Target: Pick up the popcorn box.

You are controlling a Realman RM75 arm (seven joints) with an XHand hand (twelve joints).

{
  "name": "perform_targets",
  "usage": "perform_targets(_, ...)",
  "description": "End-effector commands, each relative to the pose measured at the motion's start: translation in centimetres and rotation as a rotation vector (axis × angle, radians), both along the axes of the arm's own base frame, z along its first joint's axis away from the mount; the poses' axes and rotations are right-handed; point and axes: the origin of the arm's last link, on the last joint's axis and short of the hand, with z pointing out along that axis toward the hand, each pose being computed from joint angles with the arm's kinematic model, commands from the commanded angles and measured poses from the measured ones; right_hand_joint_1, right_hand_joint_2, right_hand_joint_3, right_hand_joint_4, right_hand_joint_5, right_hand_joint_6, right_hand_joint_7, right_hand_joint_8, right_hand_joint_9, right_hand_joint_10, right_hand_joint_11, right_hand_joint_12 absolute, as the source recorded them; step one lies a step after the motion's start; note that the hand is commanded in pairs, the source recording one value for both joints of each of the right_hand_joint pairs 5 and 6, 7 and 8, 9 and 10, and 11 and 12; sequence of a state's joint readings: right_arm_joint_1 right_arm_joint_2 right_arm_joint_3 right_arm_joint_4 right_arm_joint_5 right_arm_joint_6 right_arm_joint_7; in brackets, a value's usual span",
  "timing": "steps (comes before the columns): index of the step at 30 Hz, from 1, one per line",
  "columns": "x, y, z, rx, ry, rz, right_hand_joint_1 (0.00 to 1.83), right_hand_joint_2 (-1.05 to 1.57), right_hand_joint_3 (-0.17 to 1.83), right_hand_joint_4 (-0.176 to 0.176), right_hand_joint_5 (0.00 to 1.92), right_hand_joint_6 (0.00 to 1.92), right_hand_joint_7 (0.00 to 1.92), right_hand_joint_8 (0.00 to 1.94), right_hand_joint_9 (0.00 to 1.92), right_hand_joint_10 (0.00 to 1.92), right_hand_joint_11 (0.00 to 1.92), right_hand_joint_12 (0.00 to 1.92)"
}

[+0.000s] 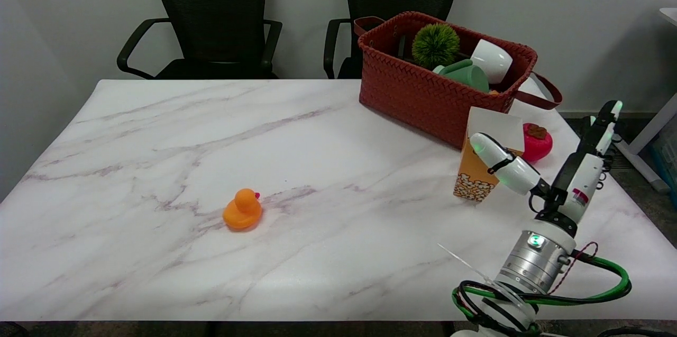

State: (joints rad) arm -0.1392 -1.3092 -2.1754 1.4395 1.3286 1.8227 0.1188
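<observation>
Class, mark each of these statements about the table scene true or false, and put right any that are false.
1. The popcorn box stands upright on the marble table. True.
2. The orange rubber duck sits inside the woven basket. False: it sits on the bare table, well to the left of the basket.
3. The right hand has its fingers spread, one lying across the front of the popcorn box. True.
4. The basket holds nothing. False: a green spiky ball, a green cup and a white cup lie in it.
5. The pink-red fruit toy lies left of the duck. False: it lies far to the right, just behind the popcorn box.
</observation>
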Motion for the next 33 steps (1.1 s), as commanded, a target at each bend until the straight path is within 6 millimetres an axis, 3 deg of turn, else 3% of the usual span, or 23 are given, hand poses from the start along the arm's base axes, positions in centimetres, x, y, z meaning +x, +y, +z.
perform_targets(1, -2.7, -1.9, 1.2, 0.136, -0.164, 0.005, 0.87, 0.27, 0.06, 0.000, 0.00, 0.00, 0.00, 0.00, 0.10, 0.10, 0.00, 0.00)
perform_targets(9, -3.8, -2.6, 1.1, 0.167, -0.195, -0.056, 0.86, 0.28, 0.03, 0.000, 0.00, 0.00, 0.00, 0.00, 0.04, 0.04, 0.00, 0.00)
perform_targets(18, -4.6, -2.3, 1.3, 0.149, -0.214, -0.085, 0.98, 0.19, -0.09, 0.000, 0.00, 0.00, 0.00, 0.00, 0.00, 0.00, 0.00, 0.00)
perform_targets(33, -6.1, -3.5, 1.7, 0.199, -0.273, -0.158, 1.02, 0.11, 0.13, 0.000, 0.00, 0.00, 0.00, 0.00, 0.00, 0.00, 0.00, 0.00)
